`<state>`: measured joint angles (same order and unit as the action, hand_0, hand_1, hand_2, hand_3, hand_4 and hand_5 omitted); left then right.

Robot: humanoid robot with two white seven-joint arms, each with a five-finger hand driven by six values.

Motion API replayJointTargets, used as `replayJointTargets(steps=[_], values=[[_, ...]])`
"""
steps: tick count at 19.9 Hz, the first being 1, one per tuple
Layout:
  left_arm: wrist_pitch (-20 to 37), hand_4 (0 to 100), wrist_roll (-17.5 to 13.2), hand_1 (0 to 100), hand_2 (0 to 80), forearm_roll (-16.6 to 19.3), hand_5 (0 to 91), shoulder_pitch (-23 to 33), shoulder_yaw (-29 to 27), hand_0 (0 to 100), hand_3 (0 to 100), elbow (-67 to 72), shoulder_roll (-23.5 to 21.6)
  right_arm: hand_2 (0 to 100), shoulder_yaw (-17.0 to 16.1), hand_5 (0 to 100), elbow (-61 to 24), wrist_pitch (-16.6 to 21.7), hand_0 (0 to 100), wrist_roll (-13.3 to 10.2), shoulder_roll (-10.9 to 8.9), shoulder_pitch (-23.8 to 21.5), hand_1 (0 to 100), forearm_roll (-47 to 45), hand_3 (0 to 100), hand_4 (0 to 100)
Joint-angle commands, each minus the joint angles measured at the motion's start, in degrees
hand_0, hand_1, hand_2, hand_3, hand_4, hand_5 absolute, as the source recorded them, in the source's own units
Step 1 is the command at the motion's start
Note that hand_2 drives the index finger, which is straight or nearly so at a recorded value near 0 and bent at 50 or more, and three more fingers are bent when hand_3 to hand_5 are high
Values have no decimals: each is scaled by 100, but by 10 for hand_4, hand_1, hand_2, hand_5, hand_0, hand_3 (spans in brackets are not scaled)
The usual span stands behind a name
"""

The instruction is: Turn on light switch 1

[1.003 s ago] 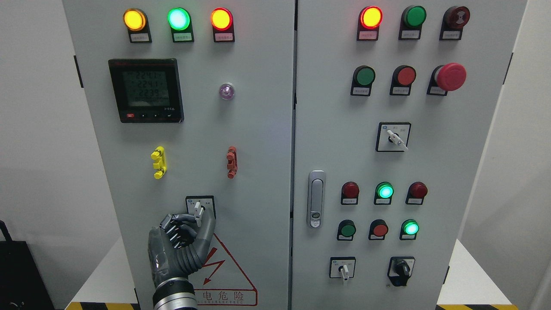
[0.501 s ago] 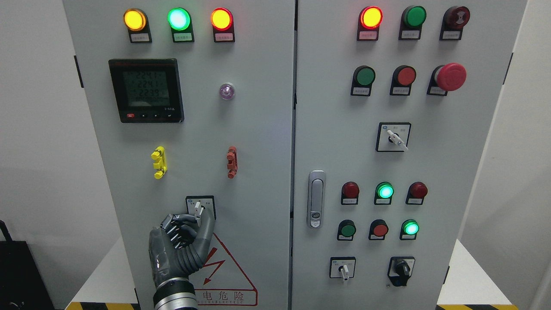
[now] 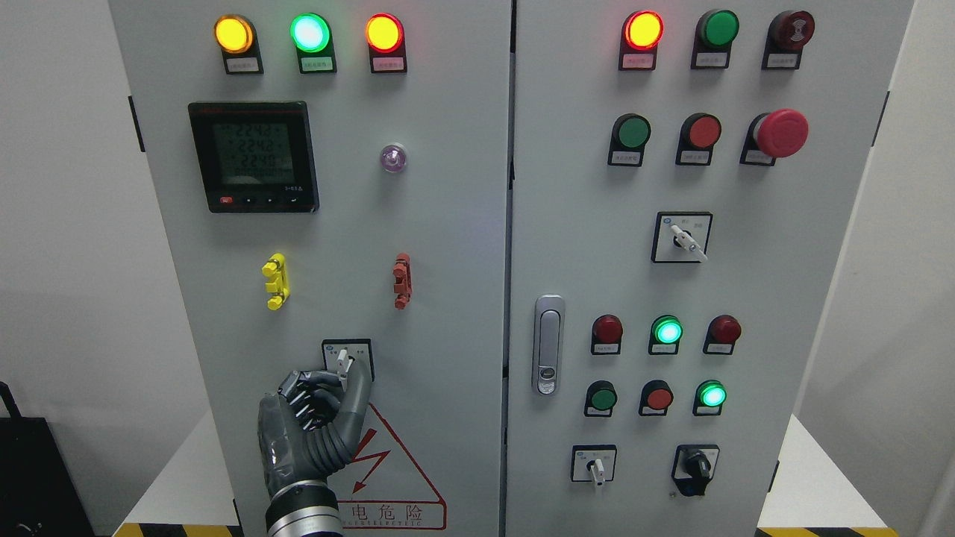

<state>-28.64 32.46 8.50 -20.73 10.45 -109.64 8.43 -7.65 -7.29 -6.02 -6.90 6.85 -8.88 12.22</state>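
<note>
On the left cabinet door, the digital meter (image 3: 254, 157) shows three rows of digits reading roughly 2242, 2242 and 2240, and at 6 o'clock from it the red-bordered warning label (image 3: 392, 477) carries a lightning bolt, the characters 电危险 and small print ending ELECTRIC.

An industrial electrical room: a grey control cabinet (image 3: 448, 224) with indicator lamps (image 3: 310, 32), digital meter (image 3: 254, 156), hazard-striped floor (image 3: 171, 530) at 7 o'clock.

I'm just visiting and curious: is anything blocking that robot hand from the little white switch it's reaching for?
Nothing visible blocks it. The left hand is already at the white switch low on the left cabinet door, its fingers curled right beside and below the lever.
</note>
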Motion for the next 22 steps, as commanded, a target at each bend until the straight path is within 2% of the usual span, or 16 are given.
replayJointTargets(steps=[1, 14, 22], values=[[-1, 883, -3, 638, 632, 11, 796, -1, 1, 223, 916, -5, 1, 0, 0, 0, 0, 5, 54, -4, 0, 0, 0, -9, 0, 0], [-1, 886, -3, 597, 636, 11, 799, -1, 1, 194, 922, -5, 1, 0, 0, 0, 0, 5, 54, -4, 0, 0, 0, -9, 0, 0], [-1, 886, -3, 594, 634, 11, 798, -1, 1, 241, 919, -5, 1, 0, 0, 0, 0, 5, 55, -4, 0, 0, 0, 0, 0, 0]])
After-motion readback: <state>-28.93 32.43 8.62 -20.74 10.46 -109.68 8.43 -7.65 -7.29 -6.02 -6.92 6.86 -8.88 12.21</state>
